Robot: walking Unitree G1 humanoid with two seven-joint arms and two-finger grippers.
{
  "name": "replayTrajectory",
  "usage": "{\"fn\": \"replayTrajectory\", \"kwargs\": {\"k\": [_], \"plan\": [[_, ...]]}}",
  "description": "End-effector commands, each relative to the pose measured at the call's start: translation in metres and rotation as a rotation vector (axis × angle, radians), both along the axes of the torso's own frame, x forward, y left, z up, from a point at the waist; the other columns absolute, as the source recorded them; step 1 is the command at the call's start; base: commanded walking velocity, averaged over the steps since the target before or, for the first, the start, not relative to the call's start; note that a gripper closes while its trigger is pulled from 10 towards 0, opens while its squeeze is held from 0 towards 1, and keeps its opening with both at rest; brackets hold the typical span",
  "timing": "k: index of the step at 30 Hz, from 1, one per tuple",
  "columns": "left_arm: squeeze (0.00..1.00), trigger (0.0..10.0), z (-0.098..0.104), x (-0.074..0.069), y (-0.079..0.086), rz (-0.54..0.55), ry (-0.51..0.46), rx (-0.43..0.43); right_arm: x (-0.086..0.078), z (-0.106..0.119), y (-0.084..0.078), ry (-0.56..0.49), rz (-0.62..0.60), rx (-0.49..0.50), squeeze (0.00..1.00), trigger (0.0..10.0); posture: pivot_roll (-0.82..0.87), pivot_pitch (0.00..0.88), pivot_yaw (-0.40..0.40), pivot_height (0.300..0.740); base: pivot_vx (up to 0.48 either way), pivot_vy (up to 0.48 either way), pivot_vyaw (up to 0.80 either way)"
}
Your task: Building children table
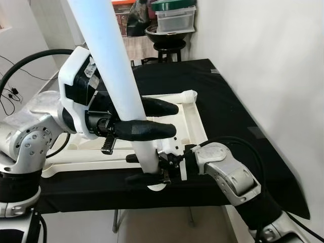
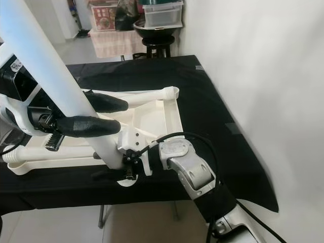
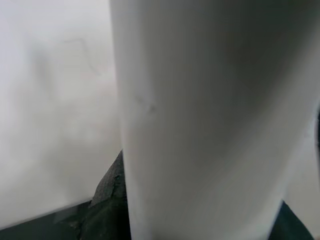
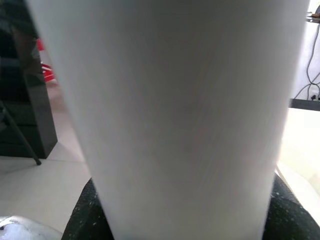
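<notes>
We can read no text, brand, number or sign anywhere. A small sticker (image 1: 91, 70) sits on the white housing of the left arm, but its print is too small for us to make out. Far behind the bench, a reddish printed panel (image 2: 104, 11) shows markings we cannot read either.
</notes>
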State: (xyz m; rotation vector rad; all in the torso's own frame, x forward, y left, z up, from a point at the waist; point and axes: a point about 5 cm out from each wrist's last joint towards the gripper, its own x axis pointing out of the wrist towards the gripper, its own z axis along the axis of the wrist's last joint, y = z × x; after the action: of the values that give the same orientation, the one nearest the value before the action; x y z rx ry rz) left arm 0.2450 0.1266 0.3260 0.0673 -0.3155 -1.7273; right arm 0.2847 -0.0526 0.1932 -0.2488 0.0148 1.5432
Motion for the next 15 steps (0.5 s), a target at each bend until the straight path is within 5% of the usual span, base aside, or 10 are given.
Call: {"fn": "replayTrajectory", "kwargs": {"k": [1, 7, 8, 9, 10, 12, 14, 15], "plan": [[0.00, 0.0, -0.009, -0.012, -0.020, -0.168, 0.061, -0.029, 0.012, 0.005, -0.005, 0.013, -0.136, 0.043, 0.00, 0.0, -0.10, 0.000, 0.046, 0.740, 0.000, 0.000, 0.00], [0.00, 0.0, -0.012, -0.006, -0.010, -0.060, 0.075, -0.087, 0.015, 0.002, -0.010, 0.029, -0.189, 0.047, 0.00, 0.0, -0.10, 0.000, 0.043, 0.740, 0.000, 0.000, 0.00], [0.00, 5.6, -0.013, -0.003, -0.005, 0.006, 0.073, -0.105, 0.017, 0.001, -0.011, 0.031, -0.208, 0.049, 0.00, 0.0, -0.10, 0.000, 0.046, 0.740, 0.000, 0.000, 0.00], [0.00, 10.0, -0.011, 0.007, 0.003, 0.125, 0.075, -0.147, 0.019, 0.000, -0.014, 0.034, -0.234, 0.052, 0.00, 0.0, -0.10, 0.000, 0.046, 0.740, 0.000, 0.000, 0.00], [0.00, 10.0, -0.011, 0.007, 0.003, 0.125, 0.075, -0.147, 0.019, 0.000, -0.014, 0.034, -0.234, 0.052, 0.00, 0.0, -0.10, 0.000, 0.046, 0.740, 0.000, 0.000, 0.00], [0.00, 10.0, -0.008, 0.029, 0.026, 0.414, 0.083, -0.226, 0.026, -0.003, -0.022, 0.035, -0.325, 0.063, 0.00, 0.0, -0.09, 0.000, 0.047, 0.740, 0.000, 0.000, 0.00], [0.00, 10.0, -0.008, 0.029, 0.026, 0.414, 0.083, -0.226, 0.026, -0.003, -0.022, 0.035, -0.325, 0.063, 0.00, 0.0, -0.09, 0.000, 0.047, 0.740, 0.000, 0.000, 0.00], [0.00, 10.0, -0.009, 0.042, 0.042, 0.593, 0.102, -0.261, 0.032, -0.004, -0.029, 0.024, -0.397, 0.070, 0.00, 0.0, -0.09, 0.000, 0.047, 0.740, 0.000, 0.000, 0.00]]}}
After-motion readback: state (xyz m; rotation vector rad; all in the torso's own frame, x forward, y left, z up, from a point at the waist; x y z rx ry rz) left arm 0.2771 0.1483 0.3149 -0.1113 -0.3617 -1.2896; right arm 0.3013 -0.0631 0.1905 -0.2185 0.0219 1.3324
